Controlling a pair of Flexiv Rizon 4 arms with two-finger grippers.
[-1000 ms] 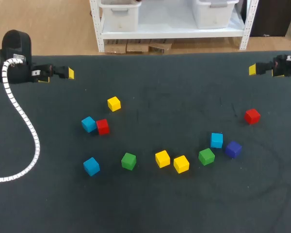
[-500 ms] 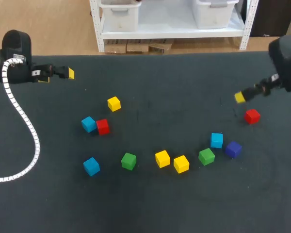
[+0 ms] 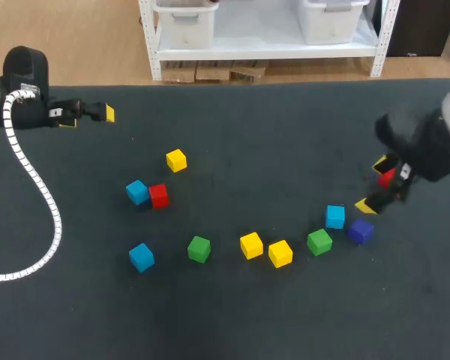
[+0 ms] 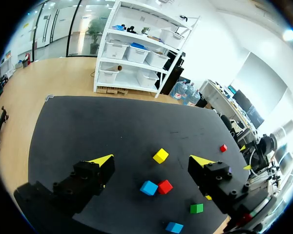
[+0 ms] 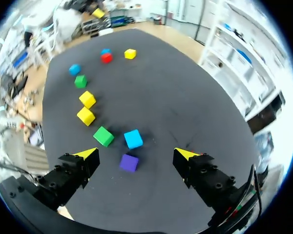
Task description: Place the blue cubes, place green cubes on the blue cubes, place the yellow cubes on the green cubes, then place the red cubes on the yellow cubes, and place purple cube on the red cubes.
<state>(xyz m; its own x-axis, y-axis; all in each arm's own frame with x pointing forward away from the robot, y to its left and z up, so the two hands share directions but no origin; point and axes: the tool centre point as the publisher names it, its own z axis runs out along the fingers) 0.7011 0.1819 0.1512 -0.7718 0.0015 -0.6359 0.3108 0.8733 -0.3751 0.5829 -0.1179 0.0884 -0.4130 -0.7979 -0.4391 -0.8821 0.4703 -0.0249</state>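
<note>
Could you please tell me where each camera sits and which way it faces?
Head view: fixed above and behind the robot, looking down on the table; the left gripper shows at the left, the right gripper at the right.
Left wrist view: on the left wrist, looking across the table past its own open fingers.
Right wrist view: on the right wrist, looking down past its own open fingers at the purple cube.
Shared: head and right wrist views both show the purple cube near a blue cube.

left pincer (image 3: pixel 88 116): two black angular fingers with bright yellow wedge tips.
right pincer (image 3: pixel 373 184): identical black fingers, yellow tips.
left black rounded wrist housing (image 3: pixel 24 69): behind left pincer.
white spiral-wrapped hose (image 3: pixel 41 196): attached behind left pincer.
right black wrist body (image 3: pixel 424 146): behind right pincer.
</note>
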